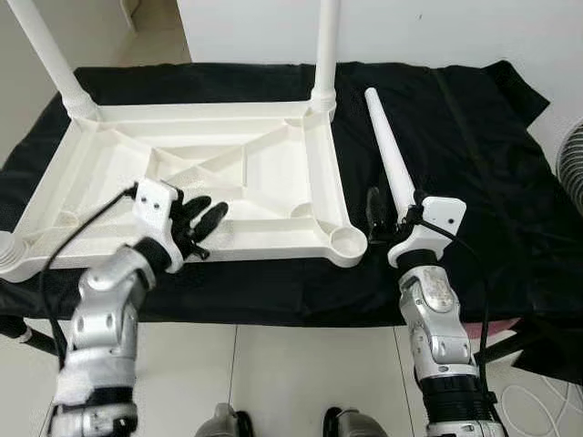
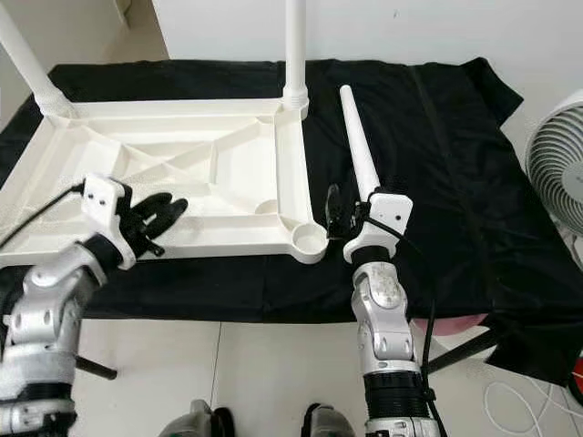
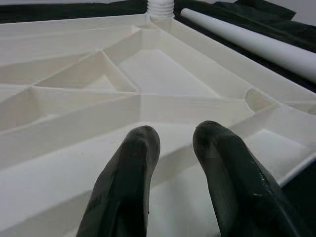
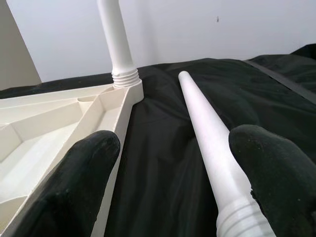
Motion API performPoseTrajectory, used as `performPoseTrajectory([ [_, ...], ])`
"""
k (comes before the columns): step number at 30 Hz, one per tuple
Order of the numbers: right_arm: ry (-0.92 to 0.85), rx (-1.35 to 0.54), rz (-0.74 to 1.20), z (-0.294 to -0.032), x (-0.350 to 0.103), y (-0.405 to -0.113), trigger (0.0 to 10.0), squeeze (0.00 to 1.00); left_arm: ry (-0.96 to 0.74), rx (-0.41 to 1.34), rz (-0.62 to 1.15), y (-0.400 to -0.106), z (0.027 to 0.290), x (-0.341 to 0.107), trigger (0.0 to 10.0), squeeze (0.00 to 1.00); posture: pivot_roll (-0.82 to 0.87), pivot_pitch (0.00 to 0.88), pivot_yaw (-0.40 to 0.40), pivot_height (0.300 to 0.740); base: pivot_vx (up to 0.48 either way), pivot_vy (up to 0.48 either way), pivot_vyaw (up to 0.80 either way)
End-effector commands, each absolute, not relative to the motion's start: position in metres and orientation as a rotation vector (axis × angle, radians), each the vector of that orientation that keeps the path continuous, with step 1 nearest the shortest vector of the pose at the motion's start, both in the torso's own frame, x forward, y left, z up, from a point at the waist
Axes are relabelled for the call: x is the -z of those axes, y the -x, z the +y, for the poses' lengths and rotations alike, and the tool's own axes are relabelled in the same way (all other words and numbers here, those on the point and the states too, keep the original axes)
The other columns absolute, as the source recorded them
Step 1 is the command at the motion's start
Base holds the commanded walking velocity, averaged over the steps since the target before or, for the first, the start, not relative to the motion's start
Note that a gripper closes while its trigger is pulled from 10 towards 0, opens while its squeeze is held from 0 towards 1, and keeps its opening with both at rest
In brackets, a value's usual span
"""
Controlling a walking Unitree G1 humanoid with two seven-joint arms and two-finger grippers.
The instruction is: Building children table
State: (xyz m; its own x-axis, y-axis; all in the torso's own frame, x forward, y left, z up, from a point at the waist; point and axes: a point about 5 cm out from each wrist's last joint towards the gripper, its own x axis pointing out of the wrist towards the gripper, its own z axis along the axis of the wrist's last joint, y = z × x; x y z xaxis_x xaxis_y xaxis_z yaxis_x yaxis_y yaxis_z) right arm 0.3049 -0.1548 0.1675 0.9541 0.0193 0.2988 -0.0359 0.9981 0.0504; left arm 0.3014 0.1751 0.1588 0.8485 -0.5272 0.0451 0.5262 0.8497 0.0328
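One tabletop (image 1: 273,173); three legs (image 1: 325,55) screwed in; one loose leg (image 1: 390,155); possibly a fan (image 2: 557,182).

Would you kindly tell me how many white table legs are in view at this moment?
4. Three stand screwed into the upturned tabletop's corners: far-left leg, far-right leg and near-left leg. The loose leg lies on the black cloth between the right pincer's open fingers.

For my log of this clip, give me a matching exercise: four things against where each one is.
Things:
1. loose leg
2. screwed-in leg
3. left hand
4. right hand

Places:
A. standing upright in the tabletop's far corner
B. over the upturned tabletop's near rim
C. lying on the black cloth
D. open around the loose leg's threaded end

Pairs: 1-C, 2-A, 3-B, 4-D
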Motion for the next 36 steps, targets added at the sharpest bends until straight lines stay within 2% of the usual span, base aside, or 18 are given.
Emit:
performPoseTrajectory([
  [1, -0.056, -0.028, -0.294, -0.154, -0.164, -0.306, 10.0, 0.00, -0.011, 0.554, -0.044, -0.300, 0.173, -0.157, 10.0, 0.00, -0.08, 0.061, 0.060, 0.740, 0.000, 0.000, 0.00],
  [2, -0.059, -0.033, -0.297, -0.153, -0.165, -0.307, 10.0, 0.00, 0.008, 0.575, -0.042, -0.298, 0.167, -0.155, 10.0, 1.00, -0.08, 0.056, 0.056, 0.740, 0.000, 0.000, 0.00],
  [11, -0.056, -0.049, -0.302, -0.148, -0.165, -0.308, 10.0, 0.00, -0.016, 0.691, -0.012, -0.287, 0.136, -0.145, 10.0, 1.00, -0.08, 0.050, 0.052, 0.740, 0.000, 0.000, 0.00],
  [15, -0.050, -0.052, -0.300, -0.147, -0.164, -0.309, 10.0, 0.00, -0.086, 0.804, -0.017, -0.280, 0.110, -0.142, 10.0, 1.00, -0.08, 0.051, 0.047, 0.740, 0.000, 0.000, 0.00],
  [16, -0.048, -0.052, -0.300, -0.148, -0.164, -0.309, 10.0, 0.00, -0.106, 0.832, -0.012, -0.279, 0.106, -0.141, 10.0, 0.62, -0.08, 0.054, 0.048, 0.740, 0.000, 0.000, 0.00],
  [18, -0.048, -0.051, -0.301, -0.149, -0.164, -0.309, 10.0, 0.00, -0.126, 0.861, -0.005, -0.278, 0.103, -0.139, 10.0, 0.62, -0.08, 0.054, 0.048, 0.740, 0.000, 0.000, 0.00],
  [19, -0.047, -0.050, -0.300, -0.149, -0.164, -0.309, 10.0, 0.00, -0.148, 0.870, -0.004, -0.279, 0.101, -0.138, 10.0, 0.00, -0.08, 0.057, 0.048, 0.740, 0.000, 0.000, 0.00],
  [24, -0.047, -0.048, -0.301, -0.149, -0.164, -0.309, 10.0, 0.00, -0.190, 0.900, 0.016, -0.284, 0.094, -0.136, 10.0, 0.00, -0.09, 0.064, 0.049, 0.740, 0.000, 0.000, 0.00],
  [36, -0.053, -0.046, -0.304, -0.146, -0.166, -0.310, 10.0, 0.00, -0.313, 0.885, 0.082, -0.306, 0.098, -0.131, 10.0, 0.00, -0.10, 0.081, 0.059, 0.740, 0.000, 0.000, 0.00],
])
